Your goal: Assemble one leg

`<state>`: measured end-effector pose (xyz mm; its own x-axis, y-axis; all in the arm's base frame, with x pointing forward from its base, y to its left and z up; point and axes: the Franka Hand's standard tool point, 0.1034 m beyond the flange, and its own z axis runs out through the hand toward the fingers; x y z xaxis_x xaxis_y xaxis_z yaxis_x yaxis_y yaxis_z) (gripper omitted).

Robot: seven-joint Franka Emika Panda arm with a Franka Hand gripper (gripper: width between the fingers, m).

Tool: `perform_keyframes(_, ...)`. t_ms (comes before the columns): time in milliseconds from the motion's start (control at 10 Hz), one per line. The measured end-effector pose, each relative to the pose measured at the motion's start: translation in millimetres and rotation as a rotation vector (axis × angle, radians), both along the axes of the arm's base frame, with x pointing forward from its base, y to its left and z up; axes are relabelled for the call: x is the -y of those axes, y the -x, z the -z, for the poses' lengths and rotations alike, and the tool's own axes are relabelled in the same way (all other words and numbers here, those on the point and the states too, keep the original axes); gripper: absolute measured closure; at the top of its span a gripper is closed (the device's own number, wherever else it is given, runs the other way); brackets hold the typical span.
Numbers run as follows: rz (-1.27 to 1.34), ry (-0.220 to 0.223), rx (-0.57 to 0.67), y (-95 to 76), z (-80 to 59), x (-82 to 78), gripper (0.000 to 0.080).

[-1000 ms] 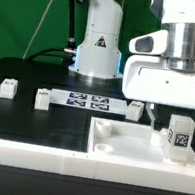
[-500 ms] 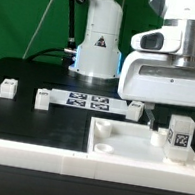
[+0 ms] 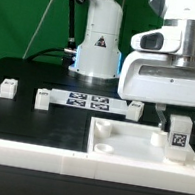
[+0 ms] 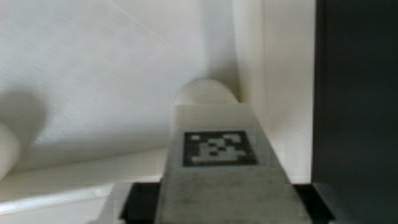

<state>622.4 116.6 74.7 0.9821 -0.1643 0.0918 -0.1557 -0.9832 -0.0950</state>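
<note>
Gripper (image 3: 180,124) sits straight over the leg (image 3: 179,138), jaws narrow, one on each flank. In the wrist view the pads look flush against its sides, so I read it as clamped on the leg. The leg is upright, long axis vertical and in line with the gripper's approach, tag face toward the exterior camera. It's on the white panel (image 3: 118,151), toward the exterior view's right. The foot touches the panel. Single arm, so there's no side to pick. My call: the next move depends on keeping that axis plumb. I can't see any mating hole under the leg.
</note>
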Motion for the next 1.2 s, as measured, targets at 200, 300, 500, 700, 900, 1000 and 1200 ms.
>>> perform_keyframes(200,0.166,-0.028,-0.006,-0.4,0.4,0.9,0.0509)
perform_keyframes(300,0.32,-0.043,-0.017,-0.2,0.5,1.1,0.0509)
perform_keyframes(500,0.53,-0.066,-0.035,0.1,0.9,1.6,0.0509)
perform_keyframes(700,0.764,-0.095,-0.054,0.4,1.2,2.6,0.0509)
perform_keyframes(900,1.007,-0.124,-0.081,1.6,1.9,0.7,0.0509)
perform_keyframes(1000,1.14,-0.145,-0.096,1.9,2.4,-0.6,0.0508)
perform_keyframes(1200,1.39,-0.178,-0.12,1.2,3.1,-2.7,0.0508)
